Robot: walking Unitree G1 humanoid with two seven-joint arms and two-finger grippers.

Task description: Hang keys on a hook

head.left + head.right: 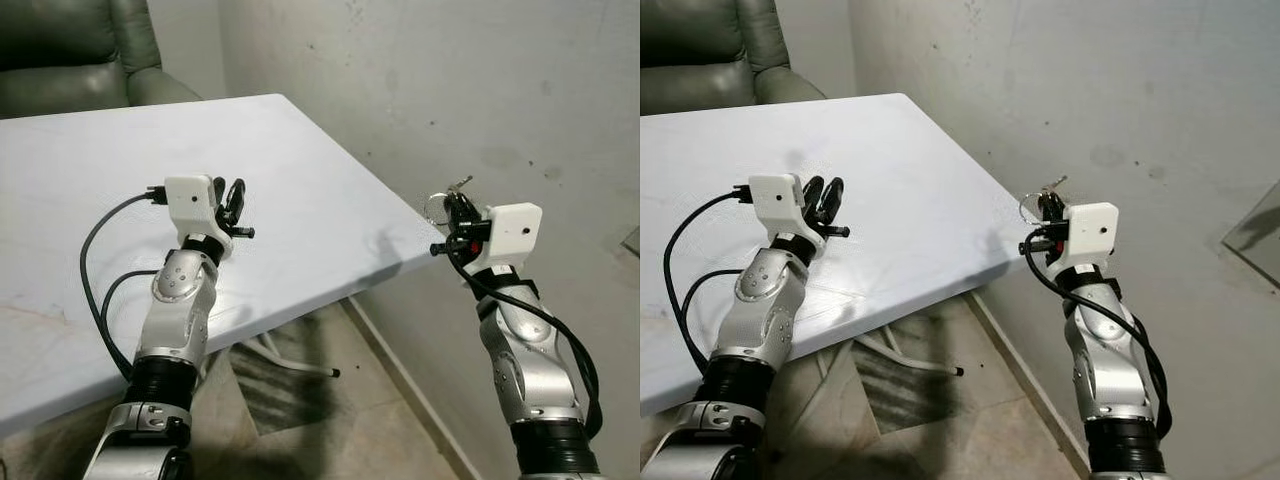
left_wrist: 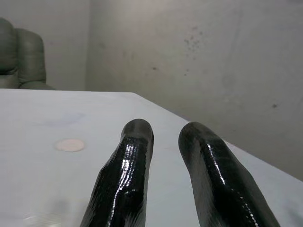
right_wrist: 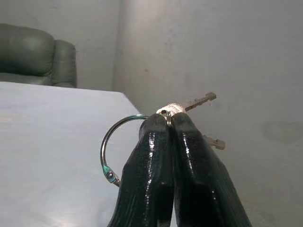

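Right gripper (image 3: 169, 124) is pinching the keys (image 3: 189, 105), fingers pressed tight together on them. It's sitting raised in the air just past the right-hand edge of the white table (image 1: 300, 180), out over the floor (image 1: 370, 400), in front of the grey wall (image 1: 480, 90). Key ring (image 3: 113, 146) is hanging off the robot's-left side of the fingers; one key is poking out past the fingertips toward the wall, a second is sticking out lower on the other side.

Left gripper (image 1: 232, 197) is hovering above the tabletop, fingers (image 2: 132, 161) slightly parted, holding nothing. Black cable (image 1: 100, 270) is looping off the left wrist. A small round pale spot (image 2: 70, 145) is lying on the table ahead of it.

Green armchair (image 1: 70, 50) is standing behind the table's far end. Table leg (image 1: 290, 360) is showing underneath.
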